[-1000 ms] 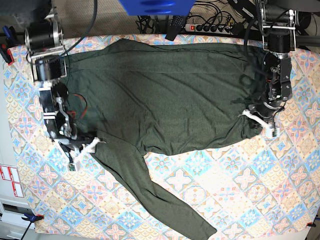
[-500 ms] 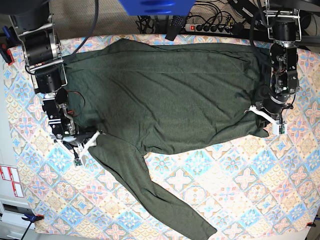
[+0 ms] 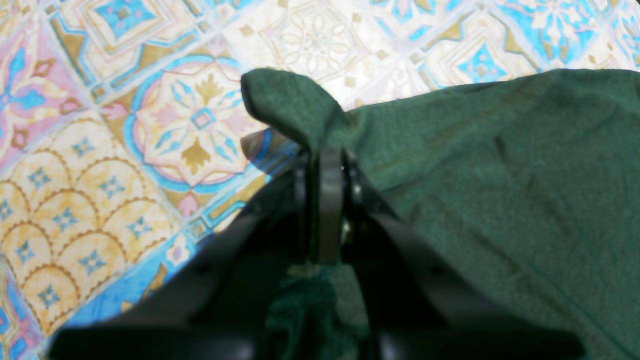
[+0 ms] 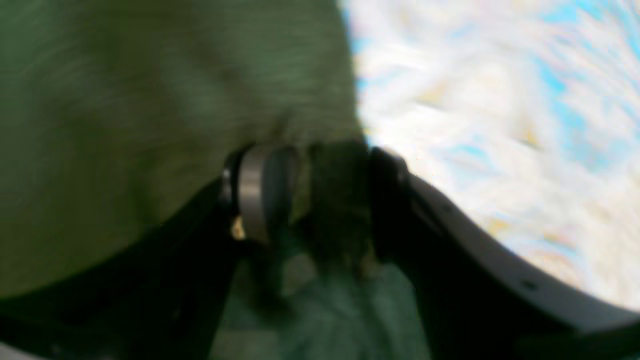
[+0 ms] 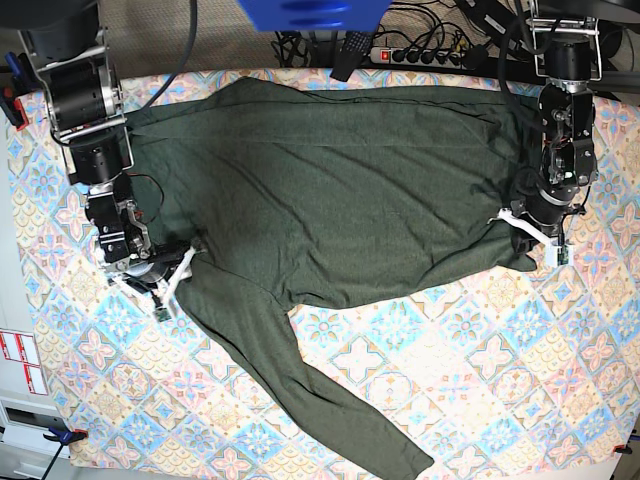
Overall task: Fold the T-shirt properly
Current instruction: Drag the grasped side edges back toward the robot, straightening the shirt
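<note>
Lying spread across the patterned counter, the shirt fills most of the upper half, its long axis running side to side in the base view, one end under each arm; which end is collar and which is hem I cannot tell from here. One long sleeve trails off diagonally toward the near edge, flat and unfolded, so the fold proper looks not yet made. Judging by that, the step in hand is the first grasp-and-carry: the left arm has hold of the near edge of the body at one end, the right not yet at the other. The left hand is pinched tight on a peak of cloth that stands up above its fingers. The right hand, blurred, is still closing on a wad of fabric near the sleeve's root. Next calls for both ends to lift together and evenly, or the cloth will skew
</note>
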Robot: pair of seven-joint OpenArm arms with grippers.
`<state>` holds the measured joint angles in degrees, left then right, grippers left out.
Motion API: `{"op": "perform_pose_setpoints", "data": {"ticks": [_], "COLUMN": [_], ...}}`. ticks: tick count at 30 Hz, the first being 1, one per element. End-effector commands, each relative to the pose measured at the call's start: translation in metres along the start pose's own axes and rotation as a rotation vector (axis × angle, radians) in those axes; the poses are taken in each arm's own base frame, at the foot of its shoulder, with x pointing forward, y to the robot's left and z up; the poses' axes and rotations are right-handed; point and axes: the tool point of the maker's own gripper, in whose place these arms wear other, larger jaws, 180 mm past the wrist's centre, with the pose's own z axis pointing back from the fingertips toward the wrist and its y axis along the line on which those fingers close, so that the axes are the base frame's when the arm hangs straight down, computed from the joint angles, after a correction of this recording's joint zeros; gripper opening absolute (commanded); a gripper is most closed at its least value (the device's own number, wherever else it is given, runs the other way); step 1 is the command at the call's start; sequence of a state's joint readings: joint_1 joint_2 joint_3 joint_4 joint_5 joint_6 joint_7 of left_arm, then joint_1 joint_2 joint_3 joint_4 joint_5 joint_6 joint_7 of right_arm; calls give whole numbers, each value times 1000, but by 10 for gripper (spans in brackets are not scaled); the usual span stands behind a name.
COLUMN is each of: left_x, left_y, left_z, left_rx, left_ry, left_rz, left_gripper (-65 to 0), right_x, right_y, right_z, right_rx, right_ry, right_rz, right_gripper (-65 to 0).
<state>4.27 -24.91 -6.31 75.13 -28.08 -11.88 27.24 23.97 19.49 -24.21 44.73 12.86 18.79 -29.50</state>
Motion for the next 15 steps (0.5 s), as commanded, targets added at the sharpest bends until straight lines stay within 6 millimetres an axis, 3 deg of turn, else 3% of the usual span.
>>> {"op": "perform_pose_setpoints", "data": {"ticks": [1,4,6,11,15], "left_x": [22,22,23,23,24], "left_y": [3,3,3,4,4], "left_z": [2,2,2,2,2], "left_rx": [0,0,0,1,2], "left_ry": [-57,-57,-59,-62,-63], "left_rz": [-15,-15,-15,-16,-17], "left_gripper": [-650,-650,-650,-650,-650], "right_x": [19,19,22,46,37], "right_y": [-5,5,8,-6,-14], "right_z": [4,5,6,18,34], "right_rx": [8,68,80,52,24], "right_ry": [-47,-47,-54,-140,-196], "right_rz": [11,39,48,7,-61], "right_gripper": [-445,-588,-650,-649,-649]}}
